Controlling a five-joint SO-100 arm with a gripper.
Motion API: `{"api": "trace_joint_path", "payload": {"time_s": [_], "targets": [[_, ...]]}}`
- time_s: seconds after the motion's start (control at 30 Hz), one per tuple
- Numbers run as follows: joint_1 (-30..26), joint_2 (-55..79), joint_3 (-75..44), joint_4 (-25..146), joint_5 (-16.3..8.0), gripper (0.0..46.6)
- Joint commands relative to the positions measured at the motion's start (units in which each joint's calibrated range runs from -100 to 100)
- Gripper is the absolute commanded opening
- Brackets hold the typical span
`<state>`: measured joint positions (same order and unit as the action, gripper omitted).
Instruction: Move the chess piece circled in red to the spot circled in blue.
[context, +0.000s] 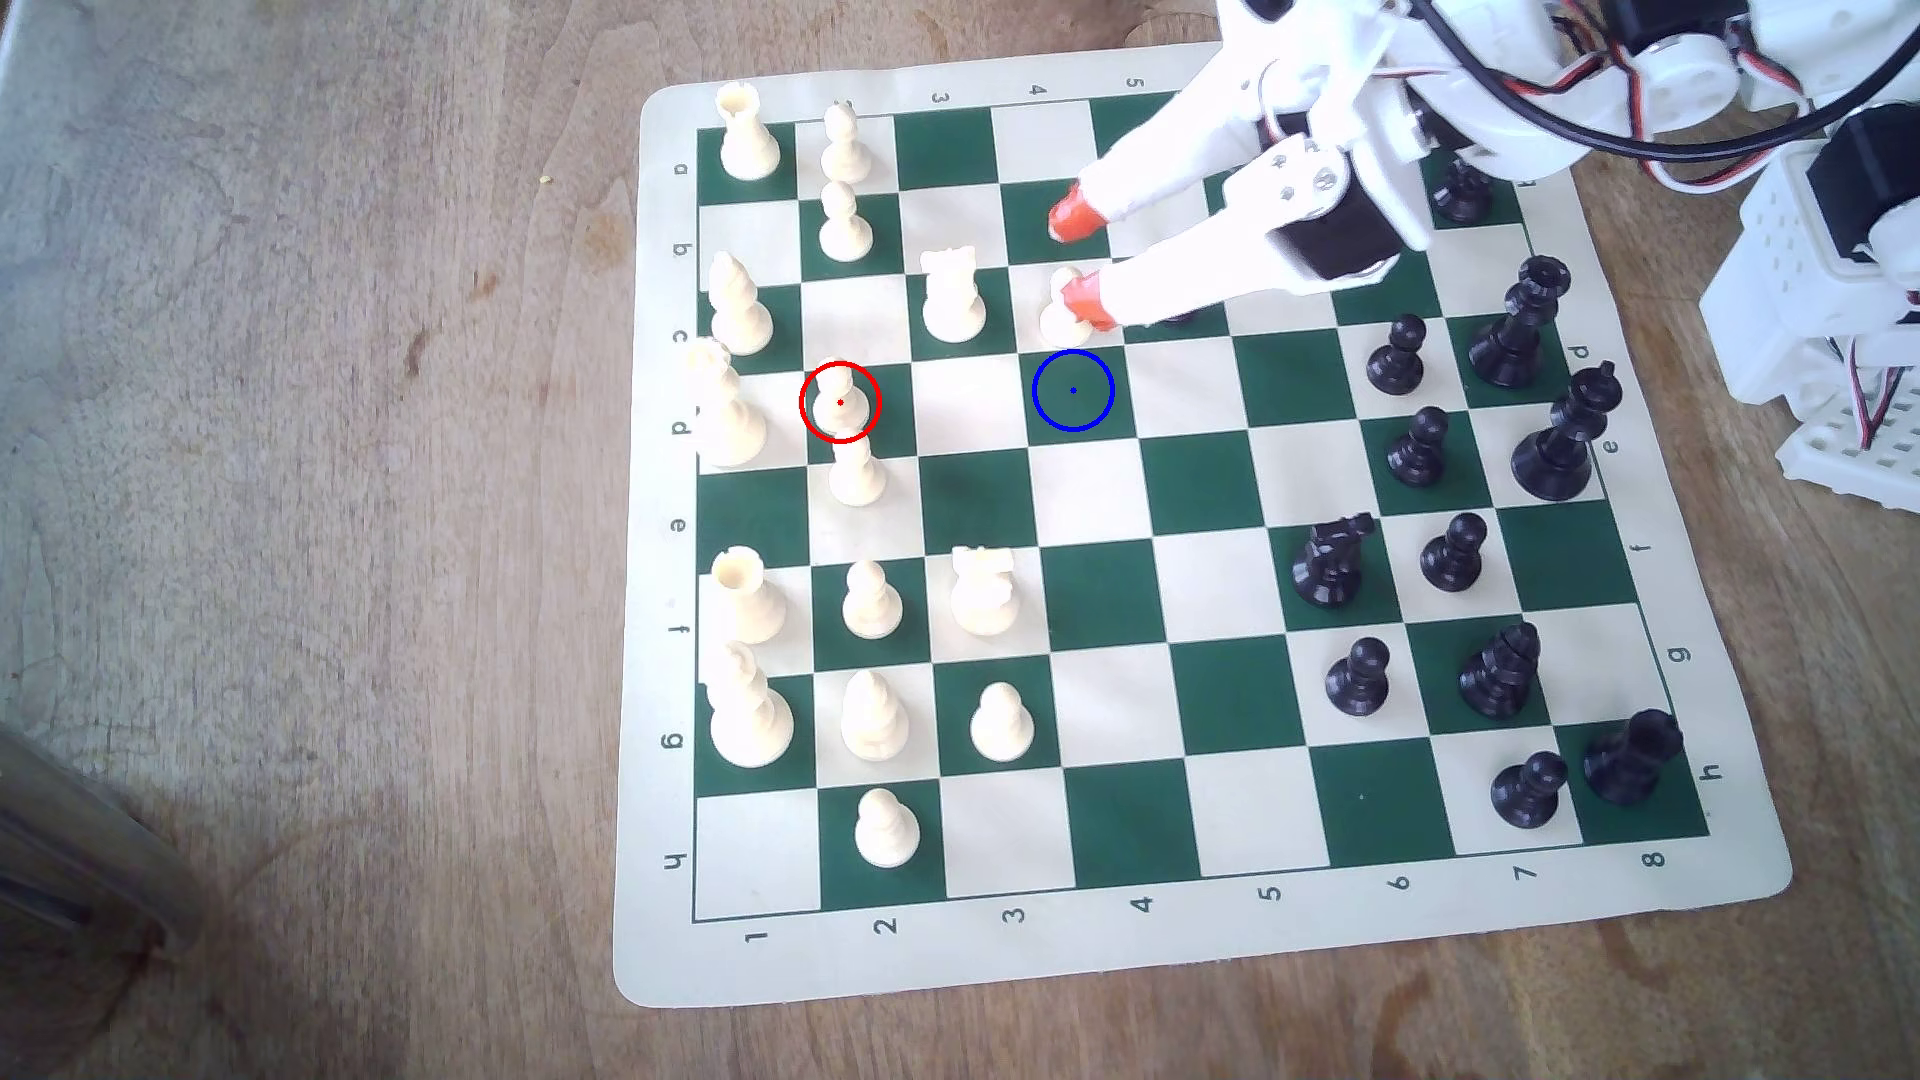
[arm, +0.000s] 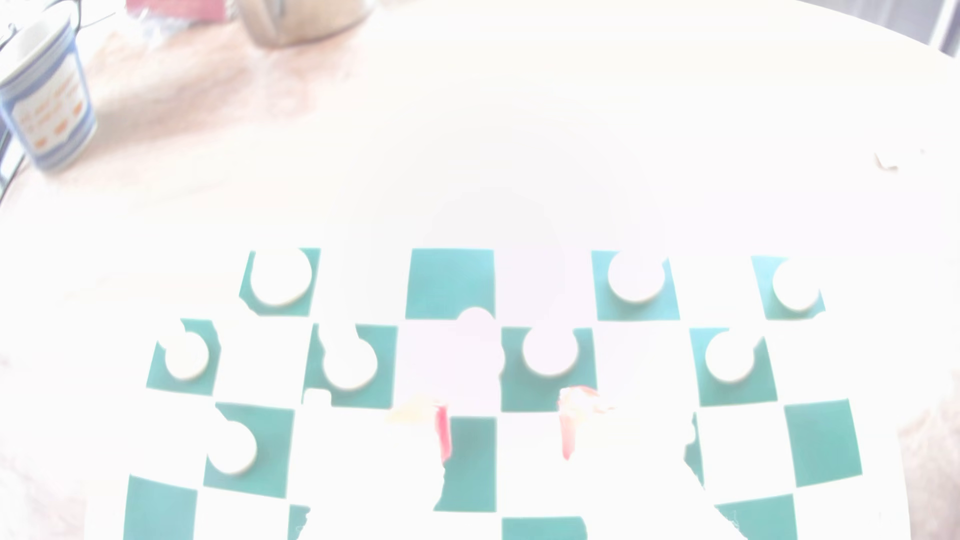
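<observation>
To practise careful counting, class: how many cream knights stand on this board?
2: knight on c3; knight on f3. The arm may hide more.

A worn brown wooden table (context: 312, 415) carries everything. A cream-bordered chess mat (context: 1195, 935) of green and cream squares lies flat on it, filling the exterior view from centre toward 3 o'clock. The arm's white base (context: 1829, 312) stands on the wood at about 2 o'clock. In the washed-out wrist view, a blue-and-white cup (arm: 49, 104) stands on the table beyond the mat (arm: 467, 228).
</observation>
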<state>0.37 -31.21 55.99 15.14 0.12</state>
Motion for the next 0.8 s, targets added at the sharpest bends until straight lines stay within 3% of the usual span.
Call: {"api": "trace_joint_path", "payload": {"time_s": [0.0, 0.43, 0.77], "targets": [[-0.02, 8.88, -9.93, -4.98, -0.68, 12.5], [2.10, 29.43, -13.56, -21.53, -1.81, 12.8], [1.00, 38.85, -25.34, -23.08, -4.05, 13.8]]}}
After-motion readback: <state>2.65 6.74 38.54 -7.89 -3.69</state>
